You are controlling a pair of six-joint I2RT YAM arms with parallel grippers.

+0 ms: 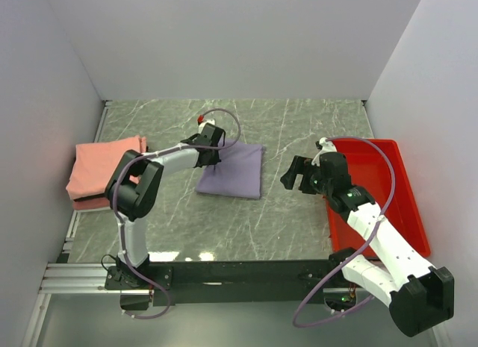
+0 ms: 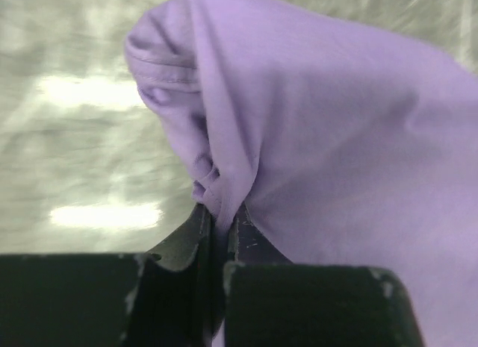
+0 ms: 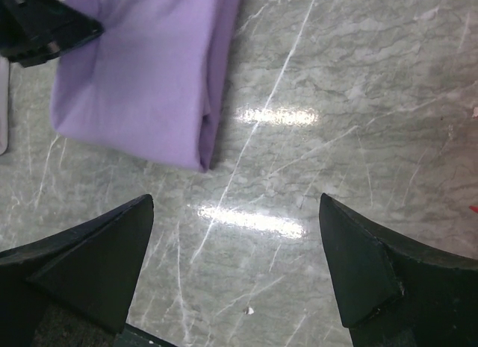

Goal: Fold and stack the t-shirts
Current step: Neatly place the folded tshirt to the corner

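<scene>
The lavender t-shirt (image 1: 233,172) lies folded into a rectangle at the table's middle. My left gripper (image 1: 210,156) is shut on its left edge; in the left wrist view the purple cloth (image 2: 336,130) is pinched between the fingers (image 2: 200,231) and bunched above them. The shirt also shows in the right wrist view (image 3: 142,71). A salmon-pink folded shirt (image 1: 104,166) lies on a darker red one (image 1: 88,204) at the left. My right gripper (image 1: 293,177) is open and empty over bare table, right of the lavender shirt.
A red plastic tray (image 1: 381,190) stands at the right, under my right arm. White walls close the table on three sides. A metal rail (image 1: 75,276) runs along the near edge.
</scene>
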